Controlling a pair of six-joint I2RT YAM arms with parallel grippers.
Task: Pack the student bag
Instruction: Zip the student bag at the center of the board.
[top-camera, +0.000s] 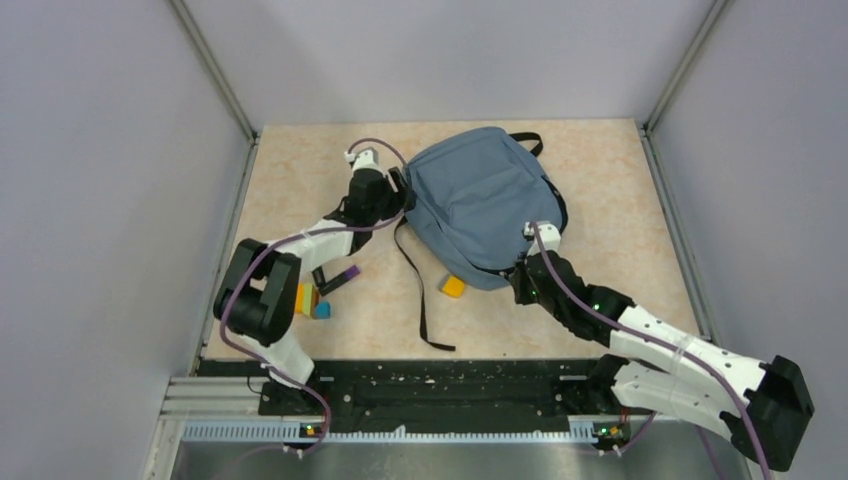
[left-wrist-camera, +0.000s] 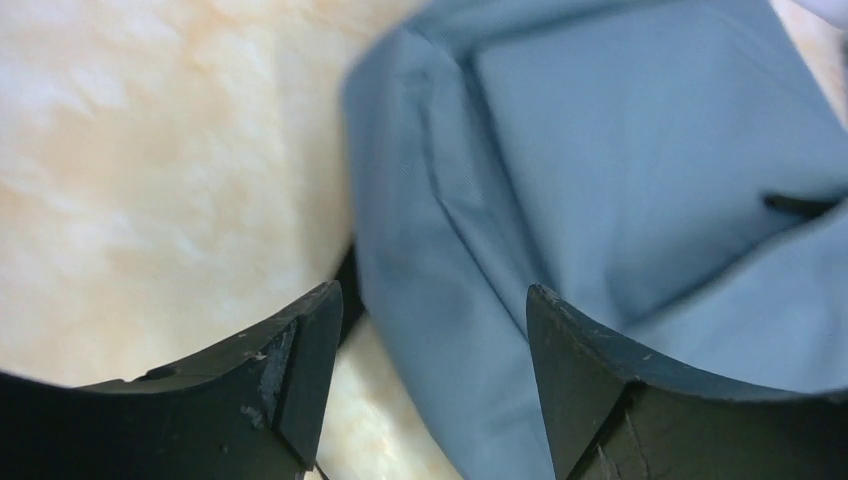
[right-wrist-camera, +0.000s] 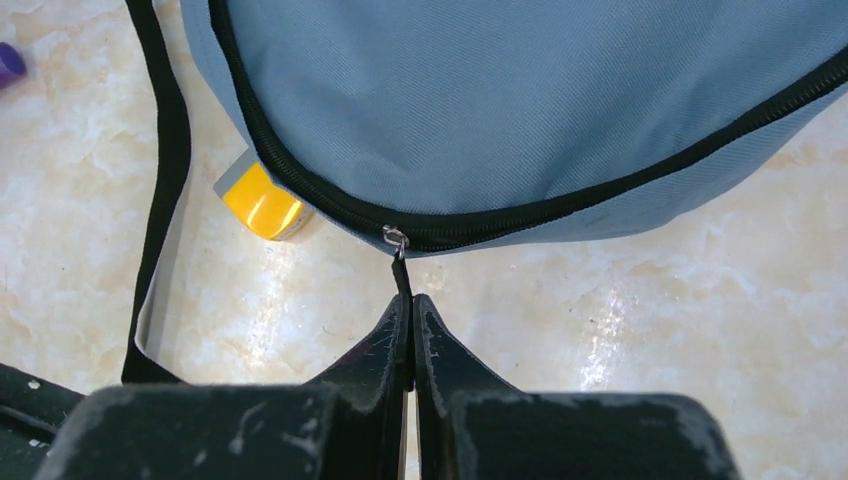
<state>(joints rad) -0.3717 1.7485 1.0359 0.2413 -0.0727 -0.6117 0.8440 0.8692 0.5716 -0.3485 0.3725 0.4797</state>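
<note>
The soft blue-grey fabric backpack (top-camera: 480, 200) lies midway on the table (top-camera: 620, 250), toward its far edge; right tool (right-wrist-camera: 408, 310) pinched shut on the black zip pull (right-wrist-camera: 401, 268), left tool (left-wrist-camera: 432, 295) gaping over the left hem, holding nothing; it should anchor fabric there, then draw the pull along the teeth.

A yellow block (right-wrist-camera: 262, 200) lies just ahead-left of the right pincer (right-wrist-camera: 410, 300). A purple piece (right-wrist-camera: 8, 62) sits farther left on the marbled table (right-wrist-camera: 650, 300).
</note>
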